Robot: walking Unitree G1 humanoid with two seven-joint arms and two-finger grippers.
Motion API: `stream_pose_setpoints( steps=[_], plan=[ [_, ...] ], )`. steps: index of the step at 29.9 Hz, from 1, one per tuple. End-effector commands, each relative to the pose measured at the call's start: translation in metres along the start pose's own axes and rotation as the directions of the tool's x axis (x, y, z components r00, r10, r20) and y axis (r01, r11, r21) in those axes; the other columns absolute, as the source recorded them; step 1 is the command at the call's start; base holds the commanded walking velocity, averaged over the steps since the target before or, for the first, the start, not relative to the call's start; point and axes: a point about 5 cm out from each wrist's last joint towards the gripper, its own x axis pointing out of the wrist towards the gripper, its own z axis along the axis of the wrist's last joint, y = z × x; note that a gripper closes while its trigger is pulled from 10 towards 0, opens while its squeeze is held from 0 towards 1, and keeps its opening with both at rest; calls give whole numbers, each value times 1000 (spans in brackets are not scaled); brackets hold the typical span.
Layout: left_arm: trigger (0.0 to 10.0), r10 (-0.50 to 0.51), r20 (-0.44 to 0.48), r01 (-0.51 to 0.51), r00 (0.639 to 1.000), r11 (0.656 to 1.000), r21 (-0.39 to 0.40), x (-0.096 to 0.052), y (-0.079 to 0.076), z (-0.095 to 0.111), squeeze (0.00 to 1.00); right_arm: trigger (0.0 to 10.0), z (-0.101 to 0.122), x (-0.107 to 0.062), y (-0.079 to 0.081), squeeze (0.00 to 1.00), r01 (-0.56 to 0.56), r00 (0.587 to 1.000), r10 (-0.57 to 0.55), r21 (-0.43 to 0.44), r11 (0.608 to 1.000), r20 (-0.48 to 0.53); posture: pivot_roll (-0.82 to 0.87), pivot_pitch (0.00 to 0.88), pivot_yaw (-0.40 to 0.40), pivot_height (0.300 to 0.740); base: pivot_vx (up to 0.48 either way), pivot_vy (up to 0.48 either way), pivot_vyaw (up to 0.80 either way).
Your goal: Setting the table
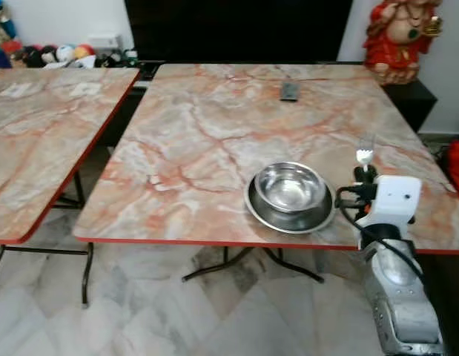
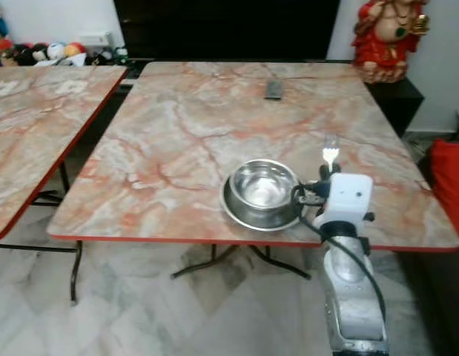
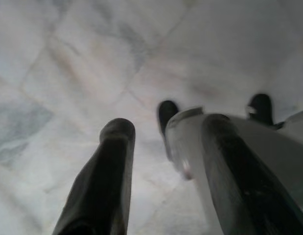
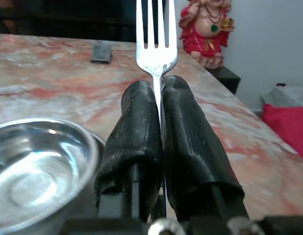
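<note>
Closest to the head camera, the right arm's silver forearm rises from the lower edge toward the near edge of the marble-patterned table [image 1: 214, 126], ending in the right gripper [image 4: 159, 105] just past that edge. Going from the left: a second marble-topped table [image 1: 44, 126] stands apart across a gap, with stuffed toys [image 1: 58, 53] heaped beyond its far end against the wall. The left gripper [image 3: 166, 147] hangs low over the pale marble floor [image 3: 68, 58], its two black fingers well apart with nothing between them; part of the robot's own pale body and dark feet lies under it. On the main table a small dark remote [image 1: 289, 90] lies near the far edge, well apart from everything else. Toward the near edge sits a steel plate [image 1: 260, 210] with a steel bowl [image 1: 290, 185] resting inside it. Just beside these, to the right, the right gripper's fingers are pressed tight around the handle of a fork [image 4: 155, 34], which is held about level with its tines pointing forward above the tabletop, not touching the table. Beyond the table's far right corner a red and gold statue [image 1: 401, 33] sits on a dark cabinet [image 1: 414, 100], and something red [image 2: 448, 178] shows at the right edge.
</note>
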Motion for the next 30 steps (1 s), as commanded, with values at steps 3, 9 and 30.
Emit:
stream_pose_setpoints(
  steps=[3, 9, 30],
  plan=[
    [10000, -8, -56, 8, 998, 1000, 0, -5, 1, -16, 0, 10000, 3, 0, 5, 0, -8, 1000, 8, 7, 1000, 10, -50, 133, -12, 740, 0, 0, 0],
    [10000, 0, -62, -2, 998, 1000, -25, -6, 3, -18, 0, 10000, 2, 1, 4, 0, 6, 1000, -6, 13, 1000, 6, -51, 136, -12, 740, 0, 201, 0],
    [10000, 14, -81, -15, 997, 1000, -15, -12, 15, -29, 0, 10000, 2, 3, 9, 0, 6, 1000, -6, 21, 1000, 8, -44, 142, -12, 740, 0, 119, -244]
  ],
)
